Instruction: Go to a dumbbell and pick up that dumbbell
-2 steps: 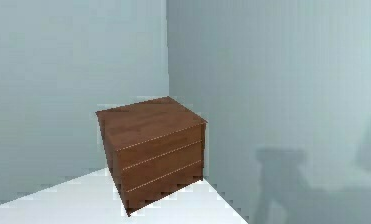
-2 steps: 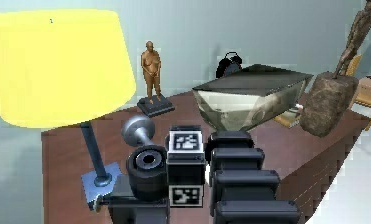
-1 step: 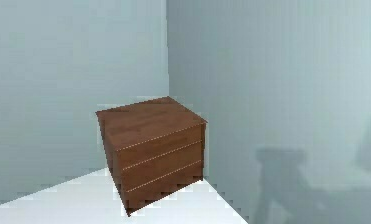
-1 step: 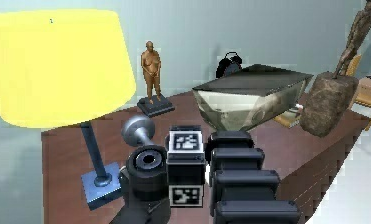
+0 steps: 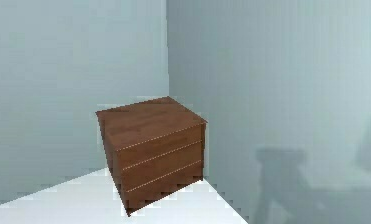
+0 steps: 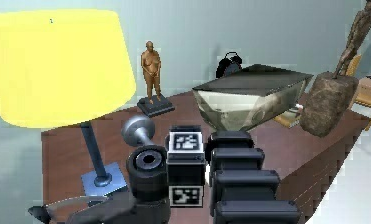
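Jaws cannot be read for width or hold, the gripper at the dresser top by the lamp, so the reach seems in hand, and next calls for lining up on the grey round-ended thing, probably the dumbbell, beside its body.

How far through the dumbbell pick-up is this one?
Looks done: the approach, since the dark square arm lies over the brown wooden tabletop. In hand: the gripper is next to a grey round-ended thing, perhaps the dumbbell, by the yellow-shaded lamp. Left: lifting it clear of the table. I cannot tell whether the gripper holds anything.
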Available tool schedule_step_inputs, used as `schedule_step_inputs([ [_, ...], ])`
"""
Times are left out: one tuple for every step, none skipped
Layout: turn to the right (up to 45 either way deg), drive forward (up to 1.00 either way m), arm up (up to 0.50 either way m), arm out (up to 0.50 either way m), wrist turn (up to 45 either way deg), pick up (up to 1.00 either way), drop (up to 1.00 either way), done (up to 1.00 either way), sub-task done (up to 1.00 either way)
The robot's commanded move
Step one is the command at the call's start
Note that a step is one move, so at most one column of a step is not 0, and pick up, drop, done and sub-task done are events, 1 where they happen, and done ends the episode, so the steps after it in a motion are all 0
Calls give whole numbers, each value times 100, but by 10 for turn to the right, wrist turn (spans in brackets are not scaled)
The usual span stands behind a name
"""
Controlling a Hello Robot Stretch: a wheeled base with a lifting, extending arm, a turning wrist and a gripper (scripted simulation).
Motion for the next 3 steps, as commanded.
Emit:
schedule_step_inputs([
  [0,0,0,0,450,0,0,0,0],
  [0,0,0,0,330,0,0,0,0],
  [0,0,-10,0,0,0,0,0,0],
])
